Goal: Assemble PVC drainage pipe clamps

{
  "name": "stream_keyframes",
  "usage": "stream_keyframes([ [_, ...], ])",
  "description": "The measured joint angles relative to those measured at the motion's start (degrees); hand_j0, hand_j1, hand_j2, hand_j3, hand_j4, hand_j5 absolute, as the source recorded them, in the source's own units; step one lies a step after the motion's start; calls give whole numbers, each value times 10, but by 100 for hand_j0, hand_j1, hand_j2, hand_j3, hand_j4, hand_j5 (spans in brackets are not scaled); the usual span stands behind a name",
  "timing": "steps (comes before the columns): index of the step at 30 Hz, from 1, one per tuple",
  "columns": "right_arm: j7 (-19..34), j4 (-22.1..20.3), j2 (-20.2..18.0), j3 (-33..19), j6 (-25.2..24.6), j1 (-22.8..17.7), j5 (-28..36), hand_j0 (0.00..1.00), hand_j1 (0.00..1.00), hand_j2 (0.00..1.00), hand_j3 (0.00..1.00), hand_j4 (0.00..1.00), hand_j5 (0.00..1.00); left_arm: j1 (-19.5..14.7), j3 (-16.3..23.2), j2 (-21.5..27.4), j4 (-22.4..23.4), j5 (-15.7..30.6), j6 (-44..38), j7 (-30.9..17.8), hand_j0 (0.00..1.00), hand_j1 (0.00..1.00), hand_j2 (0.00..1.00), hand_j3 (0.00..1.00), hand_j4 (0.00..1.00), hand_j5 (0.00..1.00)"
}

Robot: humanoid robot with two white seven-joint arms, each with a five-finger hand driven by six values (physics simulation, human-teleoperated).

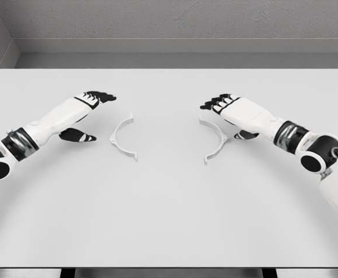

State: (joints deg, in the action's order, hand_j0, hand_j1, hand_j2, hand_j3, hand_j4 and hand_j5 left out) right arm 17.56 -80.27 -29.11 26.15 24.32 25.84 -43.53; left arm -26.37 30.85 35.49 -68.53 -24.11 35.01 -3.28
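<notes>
- Entering from the lower left of the frame, the left arm reaches up and right across the white bench; the right arm mirrors it from the lower right.
- Two white half-ring clamp pieces lie flat on the bench at mid-frame, well apart, their open sides facing each other.
- Left clamp half sits just left of centre, curving like a "C" with small tabs at both ends.
- Right clamp half sits just right of centre, curving the opposite way, its upper end running under the fingertips of the right hand.
- Left hand hovers left of the left clamp half, near it but apart; its dark-tipped fingers are extended and spread from the thumb below, holding nothing.
- Right hand hangs over the upper end of the right clamp half, fingers extended toward frame centre, thumb tucked beneath; whether it touches the piece is unclear, and it grips nothing.
- Beyond the bench's far edge stands a grey wall.
</notes>
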Motion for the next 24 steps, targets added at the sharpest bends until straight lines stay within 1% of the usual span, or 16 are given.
stream_keyframes([
  [11, 2, -10, 13, 19, -17, 0, -6, 100, 100, 100, 100, 100, 100, -6, 7, -15, 17, -1, 0, 0, 100, 100, 100, 100, 100, 100],
  [24, 10, -10, 25, 20, -21, 4, -18, 100, 100, 100, 100, 100, 100, -11, 8, -30, 25, -1, 0, 0, 100, 100, 100, 100, 100, 100],
])
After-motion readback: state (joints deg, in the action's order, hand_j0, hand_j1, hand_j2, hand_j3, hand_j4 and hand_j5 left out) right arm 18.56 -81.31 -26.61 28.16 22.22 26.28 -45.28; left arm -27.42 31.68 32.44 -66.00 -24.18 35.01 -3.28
